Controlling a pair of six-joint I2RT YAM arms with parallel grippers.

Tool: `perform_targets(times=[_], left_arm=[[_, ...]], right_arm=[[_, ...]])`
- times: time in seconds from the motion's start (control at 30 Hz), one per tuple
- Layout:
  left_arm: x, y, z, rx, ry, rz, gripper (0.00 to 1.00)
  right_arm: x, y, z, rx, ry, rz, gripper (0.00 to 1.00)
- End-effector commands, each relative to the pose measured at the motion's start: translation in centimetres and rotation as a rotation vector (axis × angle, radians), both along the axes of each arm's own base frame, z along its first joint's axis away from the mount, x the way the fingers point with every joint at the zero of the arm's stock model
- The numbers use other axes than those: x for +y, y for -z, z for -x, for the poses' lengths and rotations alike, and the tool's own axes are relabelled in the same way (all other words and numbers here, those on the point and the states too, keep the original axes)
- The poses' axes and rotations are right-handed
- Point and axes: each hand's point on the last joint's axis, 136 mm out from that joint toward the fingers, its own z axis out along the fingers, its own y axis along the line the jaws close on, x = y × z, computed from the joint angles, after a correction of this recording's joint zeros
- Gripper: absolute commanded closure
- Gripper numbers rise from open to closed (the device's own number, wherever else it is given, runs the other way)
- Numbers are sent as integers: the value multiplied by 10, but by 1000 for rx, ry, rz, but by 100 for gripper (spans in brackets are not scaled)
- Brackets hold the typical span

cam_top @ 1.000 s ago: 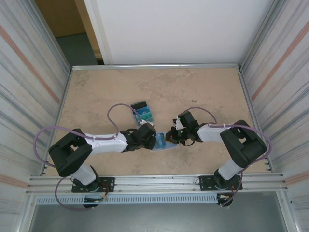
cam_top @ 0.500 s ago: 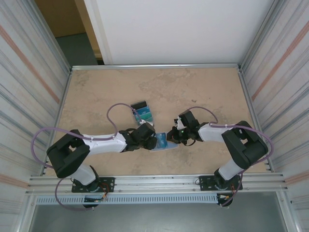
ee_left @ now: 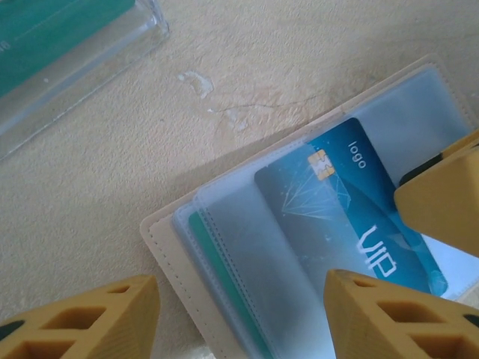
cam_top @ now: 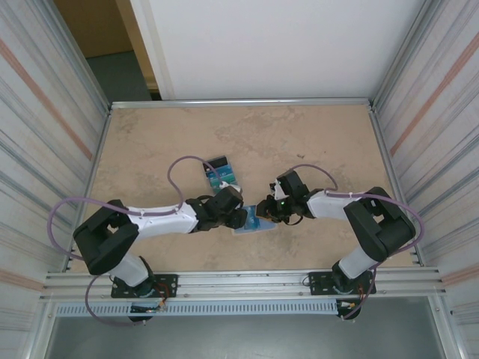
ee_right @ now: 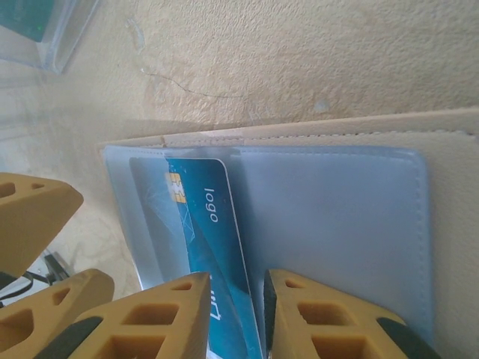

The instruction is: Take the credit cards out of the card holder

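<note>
In the top view the left gripper [cam_top: 239,218] stands at 9 o'clock of the card holder [cam_top: 254,224]. Its jaws are wide apart and empty above the holder's tan edge. A small pile of cards [cam_top: 221,173] lies at 11 o'clock from the holder, apart from it. The card holder lies open and flat on the table [cam_top: 150,142], toward 6 o'clock from the table's middle. A blue card [ee_right: 206,224] sits slanted in its clear sleeve. The right gripper [ee_right: 236,280], at 3 o'clock, has its jaws a little apart, and the card shows in the narrow gap.
</note>
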Motion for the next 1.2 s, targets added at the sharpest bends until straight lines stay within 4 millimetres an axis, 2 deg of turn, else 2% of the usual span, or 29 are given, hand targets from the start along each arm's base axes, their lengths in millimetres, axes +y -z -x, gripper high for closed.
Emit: perform_targets(times=[0.0, 0.47, 0.97, 1.17], left_arm=[[-4, 2, -2, 8, 17, -17, 40], [5, 23, 9, 90, 40, -114, 44], [6, 32, 12, 114, 43, -136, 51], [5, 35, 12, 121, 42, -131, 52]], right_arm=[[-2, -3, -1, 5, 16, -8, 74], [3, 4, 1, 42, 35, -103, 75], [17, -19, -4, -3, 3, -263, 79], [21, -21, -3, -10, -16, -298, 79]])
